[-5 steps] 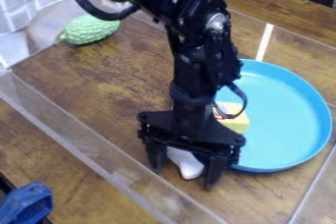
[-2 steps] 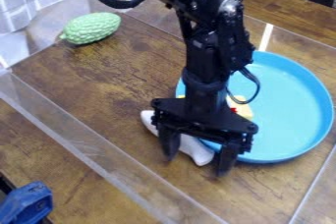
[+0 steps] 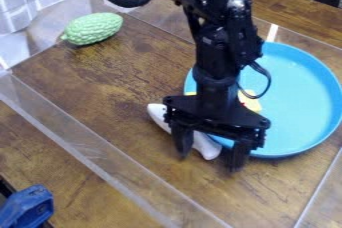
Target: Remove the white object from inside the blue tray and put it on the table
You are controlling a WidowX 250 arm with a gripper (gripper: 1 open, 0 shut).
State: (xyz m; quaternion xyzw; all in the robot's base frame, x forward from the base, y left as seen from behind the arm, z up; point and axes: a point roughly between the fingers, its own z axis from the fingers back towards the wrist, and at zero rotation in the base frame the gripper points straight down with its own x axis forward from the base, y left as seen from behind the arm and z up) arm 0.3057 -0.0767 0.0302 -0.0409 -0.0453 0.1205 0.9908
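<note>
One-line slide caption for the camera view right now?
Open gripper hangs over white fish toy lying on the table beside the blue tray.

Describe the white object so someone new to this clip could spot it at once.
Start at the big blue tray on the right of the table. Just off its left rim, on bare wood under the open gripper, lies the white object, small, elongated and pale, unlike the bumpy green thing far left.

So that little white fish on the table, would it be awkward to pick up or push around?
The white fish looks small and moulded, so it is probably light and stiff rather than floppy. It lies flat on the table, so it seems unlikely to roll or tip. Its smooth surface may let it slide when nudged, and the open hand partly hides it.
</note>
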